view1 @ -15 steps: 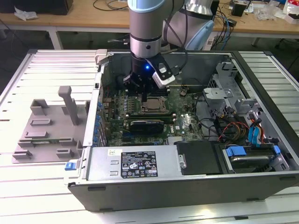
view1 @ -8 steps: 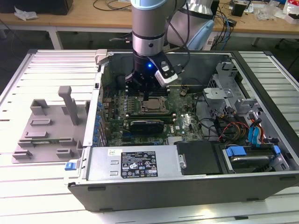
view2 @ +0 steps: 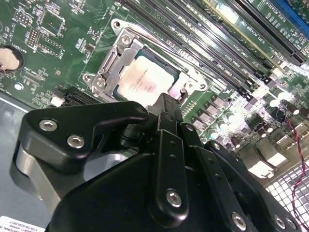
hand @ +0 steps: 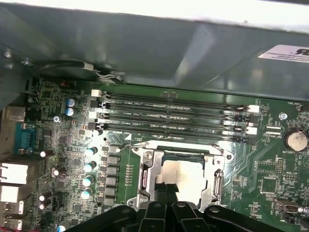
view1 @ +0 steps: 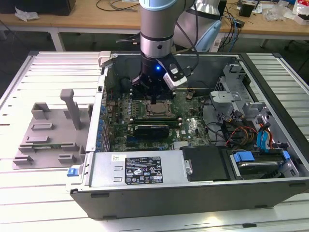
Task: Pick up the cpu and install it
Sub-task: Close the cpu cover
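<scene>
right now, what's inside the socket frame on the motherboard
The cpu lies inside the socket frame, its silvery top showing. The end effector hangs over it and covers one edge, so its seating there cannot be seen.

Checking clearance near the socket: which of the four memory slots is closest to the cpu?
The slot running along the socket frame around the cpu; the other three lie between it and the case wall.
</scene>
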Controlling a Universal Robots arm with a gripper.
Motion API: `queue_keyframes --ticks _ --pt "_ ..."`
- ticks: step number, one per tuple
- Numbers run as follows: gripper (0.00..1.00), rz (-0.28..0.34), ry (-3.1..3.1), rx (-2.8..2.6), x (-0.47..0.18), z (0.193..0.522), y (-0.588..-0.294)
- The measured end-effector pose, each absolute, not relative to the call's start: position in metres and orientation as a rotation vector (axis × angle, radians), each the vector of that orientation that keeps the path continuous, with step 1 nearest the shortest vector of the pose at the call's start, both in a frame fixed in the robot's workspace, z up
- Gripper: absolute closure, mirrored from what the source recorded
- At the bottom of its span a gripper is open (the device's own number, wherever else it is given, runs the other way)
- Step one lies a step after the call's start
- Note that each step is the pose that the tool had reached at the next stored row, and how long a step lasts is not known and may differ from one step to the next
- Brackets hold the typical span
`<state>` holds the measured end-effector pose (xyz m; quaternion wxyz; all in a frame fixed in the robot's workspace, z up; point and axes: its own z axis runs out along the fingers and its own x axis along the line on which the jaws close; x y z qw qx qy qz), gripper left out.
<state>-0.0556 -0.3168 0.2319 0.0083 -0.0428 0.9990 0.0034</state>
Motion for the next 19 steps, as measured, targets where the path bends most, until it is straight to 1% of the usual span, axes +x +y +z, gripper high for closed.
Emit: queue_keyframes --ticks 6,16,19 --pt "0.89 0.011 3.122 -0.134 -0.056 0.243 -0.317" --pt "0.89 0.011 3.122 -0.134 -0.040 0.244 -0.317" --pt "0.89 0.011 3.121 -0.134 -0.040 0.251 -0.317"
